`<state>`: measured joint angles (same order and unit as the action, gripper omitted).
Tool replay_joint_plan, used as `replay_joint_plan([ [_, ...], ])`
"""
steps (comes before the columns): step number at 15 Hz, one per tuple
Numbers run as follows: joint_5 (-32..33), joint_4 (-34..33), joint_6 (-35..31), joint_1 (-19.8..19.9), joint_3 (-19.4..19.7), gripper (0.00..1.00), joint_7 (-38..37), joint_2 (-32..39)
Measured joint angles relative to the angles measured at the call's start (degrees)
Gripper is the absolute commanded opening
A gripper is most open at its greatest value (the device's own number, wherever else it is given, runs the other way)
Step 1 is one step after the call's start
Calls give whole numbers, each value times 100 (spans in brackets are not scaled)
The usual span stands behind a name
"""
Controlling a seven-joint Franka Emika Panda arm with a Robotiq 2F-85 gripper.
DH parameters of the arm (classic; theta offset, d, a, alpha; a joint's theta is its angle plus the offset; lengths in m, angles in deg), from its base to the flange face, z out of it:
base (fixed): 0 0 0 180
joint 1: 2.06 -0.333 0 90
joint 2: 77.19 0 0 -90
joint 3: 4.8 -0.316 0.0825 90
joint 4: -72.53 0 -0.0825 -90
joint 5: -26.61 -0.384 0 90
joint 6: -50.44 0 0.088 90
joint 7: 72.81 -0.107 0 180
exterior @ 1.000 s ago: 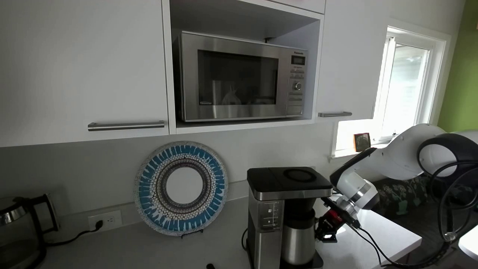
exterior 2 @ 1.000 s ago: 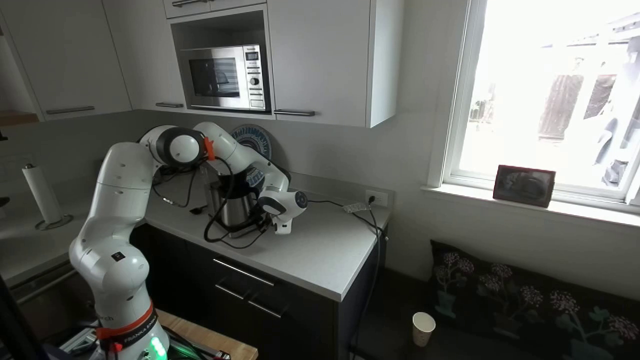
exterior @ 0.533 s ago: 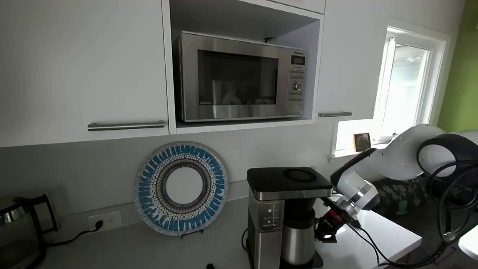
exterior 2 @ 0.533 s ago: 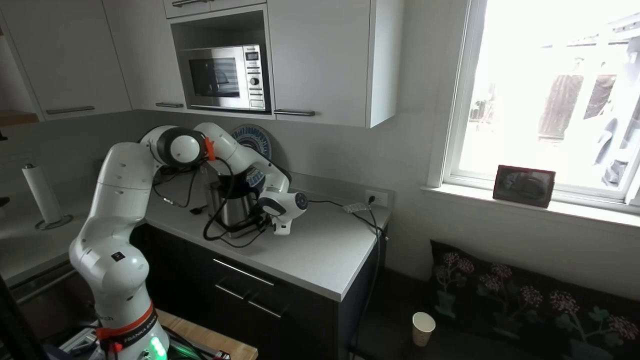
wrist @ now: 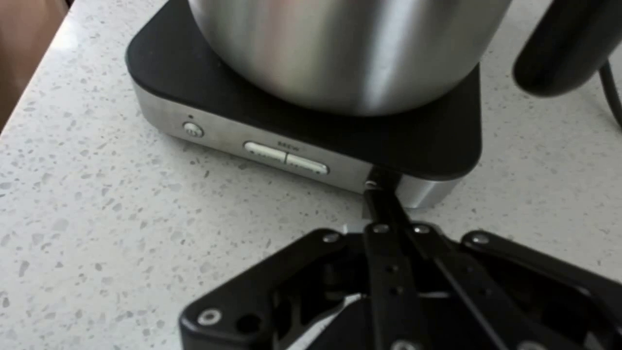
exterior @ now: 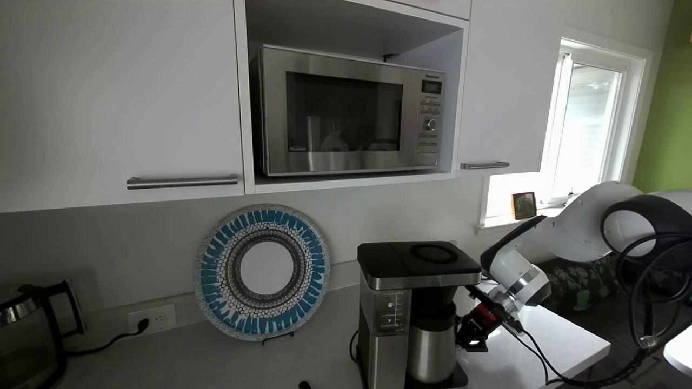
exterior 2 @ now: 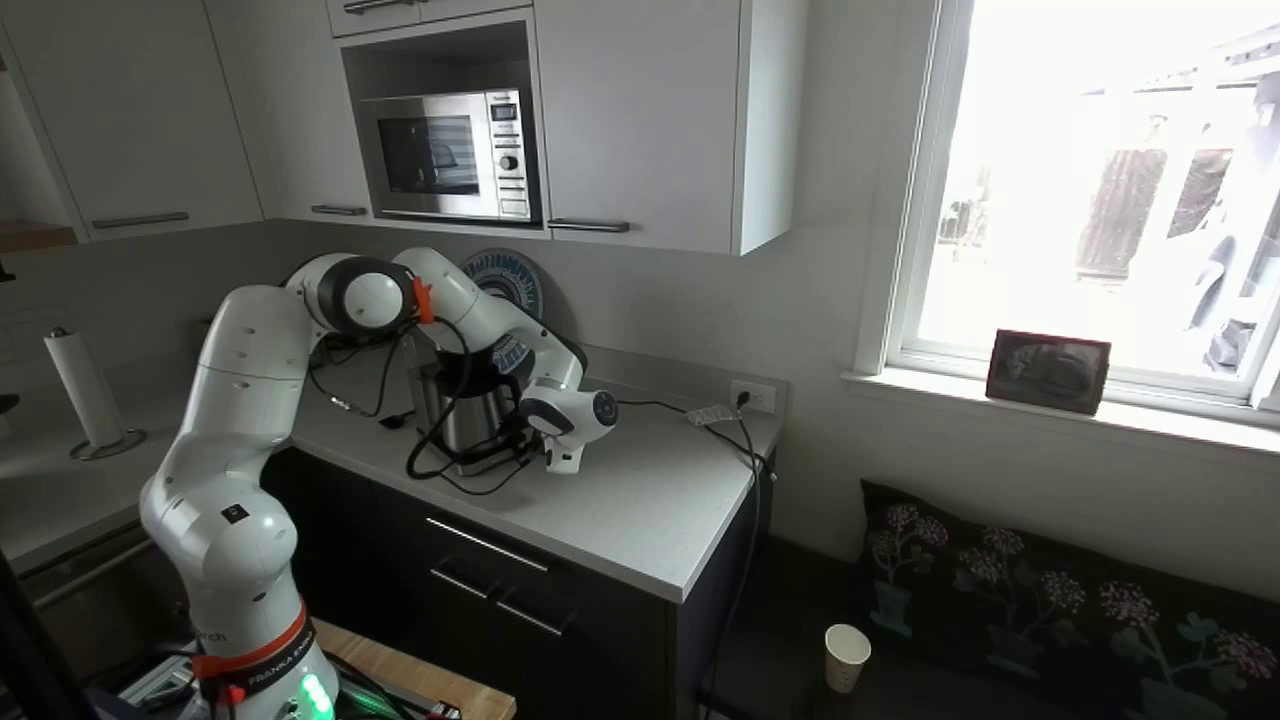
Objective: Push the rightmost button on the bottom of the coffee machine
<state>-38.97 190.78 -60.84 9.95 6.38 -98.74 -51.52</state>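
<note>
The coffee machine (exterior: 385,354) stands on the counter with a black top and a steel carafe (exterior: 432,351); it also shows partly behind the arm in an exterior view (exterior 2: 470,418). In the wrist view the silver front edge of its base (wrist: 228,138) carries a round button (wrist: 193,129) at the left and a split brew button (wrist: 286,157) in the middle. My gripper (wrist: 381,187) is shut, with nothing between its fingers. Its fingertips are at the base's right end, over a button whose rim (wrist: 371,184) barely shows. Contact cannot be made out. The gripper (exterior: 464,337) is beside the carafe.
The carafe handle (wrist: 559,53) hangs at the right in the wrist view. A cable (wrist: 611,92) lies behind it. A decorated round plate (exterior: 265,273) leans on the wall. A microwave (exterior: 354,111) sits in the cabinet above. A kettle (exterior: 27,335) stands at the far left.
The forearm and wrist have shifted very slightly down. The gripper stays at nearly the same place by the base. The coffee machine has not visibly moved.
</note>
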Motion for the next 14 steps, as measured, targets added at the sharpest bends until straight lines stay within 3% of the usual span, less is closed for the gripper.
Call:
replay_joint_plan([
  [14, 94, -179, 306, 23, 45, 0, 31, 150],
])
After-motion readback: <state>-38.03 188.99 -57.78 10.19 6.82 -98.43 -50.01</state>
